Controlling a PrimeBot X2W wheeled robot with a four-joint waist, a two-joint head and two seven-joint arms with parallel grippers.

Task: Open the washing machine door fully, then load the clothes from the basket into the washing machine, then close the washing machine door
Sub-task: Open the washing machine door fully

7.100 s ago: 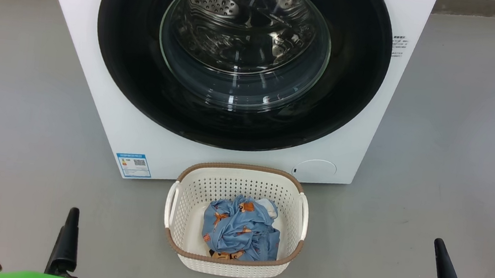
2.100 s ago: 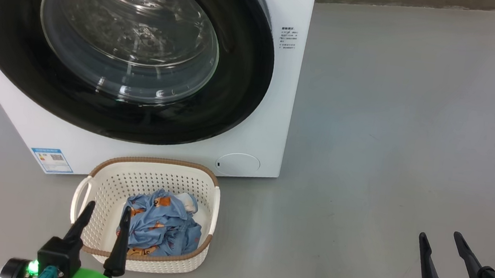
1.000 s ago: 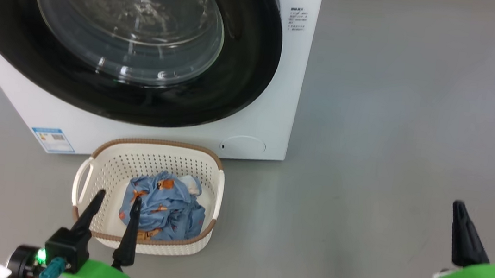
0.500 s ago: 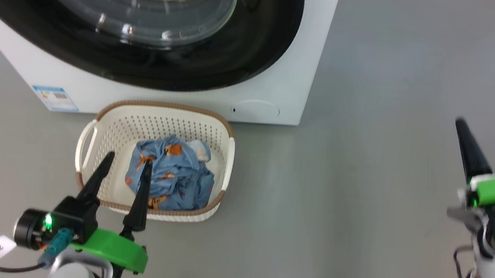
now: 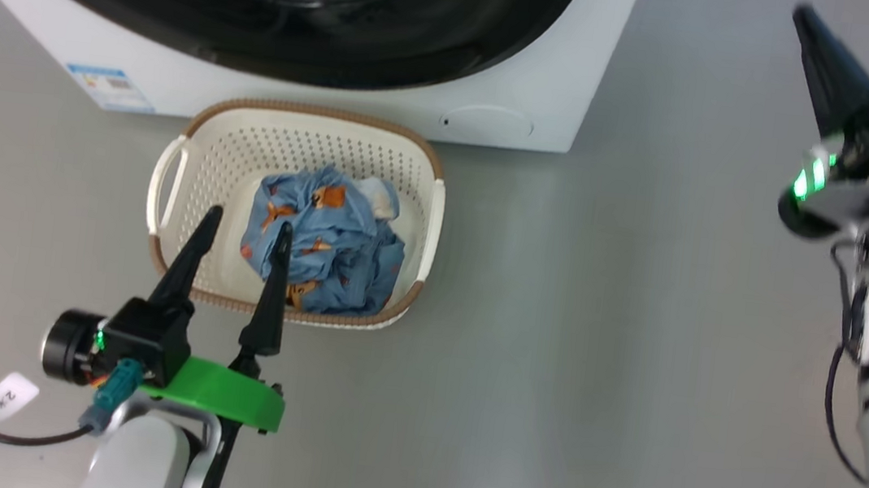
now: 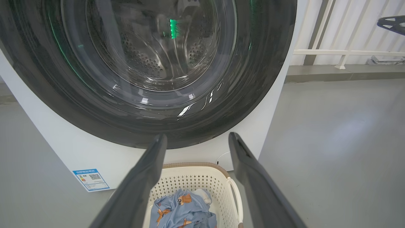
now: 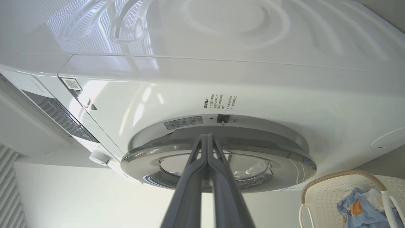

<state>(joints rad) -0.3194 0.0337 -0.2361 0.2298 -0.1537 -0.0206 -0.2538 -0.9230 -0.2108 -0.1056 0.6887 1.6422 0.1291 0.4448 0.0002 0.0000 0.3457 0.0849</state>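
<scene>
Glossy black washing machine door (image 6: 253, 79), looks ajar, just behind the basket (image 5: 195, 118). It's stiff, heavyish and slick, so hook its outer edge, I'd guess. Your right gripper (image 7: 207, 136) has its fingers pinched together, empty. The left gripper (image 5: 249, 220) has fingers spread wide, empty, over the basket.

Closed tool (image 7: 207, 136), facing washing machine door (image 7: 281, 163)

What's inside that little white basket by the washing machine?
Crumpled light-blue clothes with orange-brown cartoon prints and a cream-white bit lie in the basket. Some bare basket bottom shows beside them. Whatever is beneath the pile is covered, so I cannot tell.
</scene>
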